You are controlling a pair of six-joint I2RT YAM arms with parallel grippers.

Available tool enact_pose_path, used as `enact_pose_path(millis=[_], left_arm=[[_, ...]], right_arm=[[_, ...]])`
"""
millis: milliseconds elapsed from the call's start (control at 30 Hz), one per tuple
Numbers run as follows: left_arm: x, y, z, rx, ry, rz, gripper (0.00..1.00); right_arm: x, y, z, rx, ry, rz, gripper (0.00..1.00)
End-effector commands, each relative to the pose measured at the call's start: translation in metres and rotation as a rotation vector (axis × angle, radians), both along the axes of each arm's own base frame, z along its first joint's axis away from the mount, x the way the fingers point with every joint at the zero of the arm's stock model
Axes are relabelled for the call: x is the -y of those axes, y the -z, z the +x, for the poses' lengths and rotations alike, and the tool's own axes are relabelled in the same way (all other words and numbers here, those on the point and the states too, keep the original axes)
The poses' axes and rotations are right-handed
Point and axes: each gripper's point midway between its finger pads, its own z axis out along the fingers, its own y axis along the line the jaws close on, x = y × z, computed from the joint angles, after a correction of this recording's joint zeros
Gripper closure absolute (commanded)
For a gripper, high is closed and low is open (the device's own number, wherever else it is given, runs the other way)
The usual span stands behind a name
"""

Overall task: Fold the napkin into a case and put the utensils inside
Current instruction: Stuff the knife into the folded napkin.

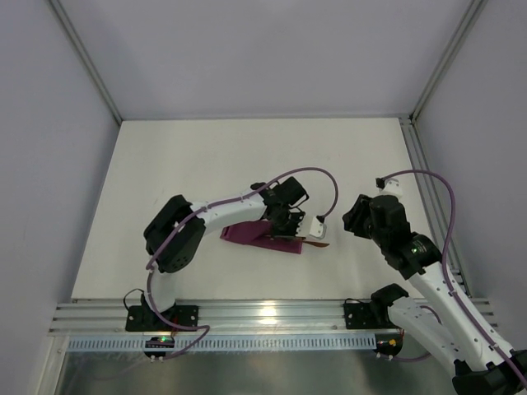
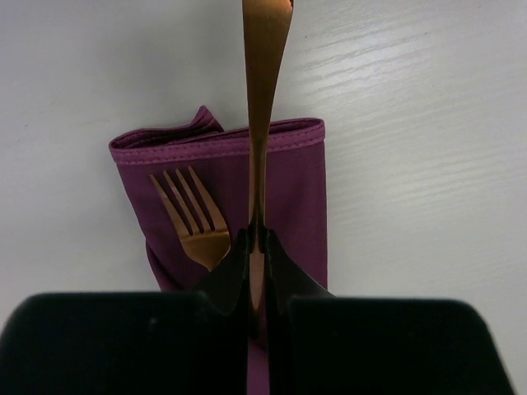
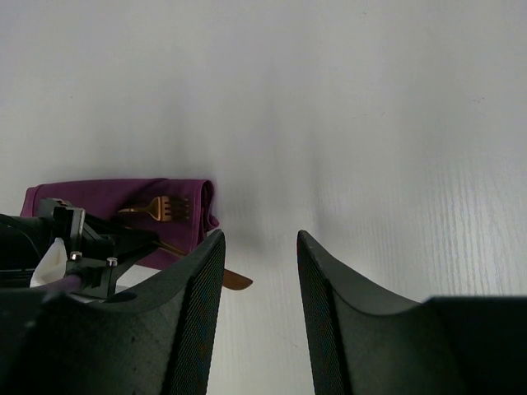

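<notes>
Insertion step: the left tool point(image 2: 257, 243), clamped on a slim utensil point(image 2: 265, 82), holds it over the case point(image 2: 296, 189) bearing the fork point(image 2: 193, 218), near the middle of the tabletop, while the right tool point(image 3: 260, 243) hangs agape and empty; next, the utensil likely needs sliding in beside the fork.

Matt, hemmed cloth is seen in the case point(image 2: 288, 189); glossy copper-toned metal in the fork point(image 2: 193, 222) on it and the slim utensil point(image 2: 265, 82); the counter point(image 2: 428, 123) is faintly grained.
</notes>
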Motion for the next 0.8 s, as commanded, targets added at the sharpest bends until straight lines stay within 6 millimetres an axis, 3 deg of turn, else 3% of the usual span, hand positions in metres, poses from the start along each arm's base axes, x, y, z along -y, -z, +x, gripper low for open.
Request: enact_pose_path(millis=[0, 333, 767], left_arm=[[-0.010, 0.004, 0.011, 0.024, -0.002, 0.021, 1.00], [-0.043, 0.024, 0.014, 0.061, -0.019, 0.131, 1.00], [-0.061, 0.033, 0.016, 0.062, -0.076, 0.193, 1.00]], right_arm=[[0.000, -0.013, 0.004, 0.046, -0.002, 0.006, 0.55], [0.000, -0.014, 0.004, 0.047, -0.004, 0.004, 0.55], [0.003, -0.016, 0.004, 0.050, 0.002, -0.006, 0.55]])
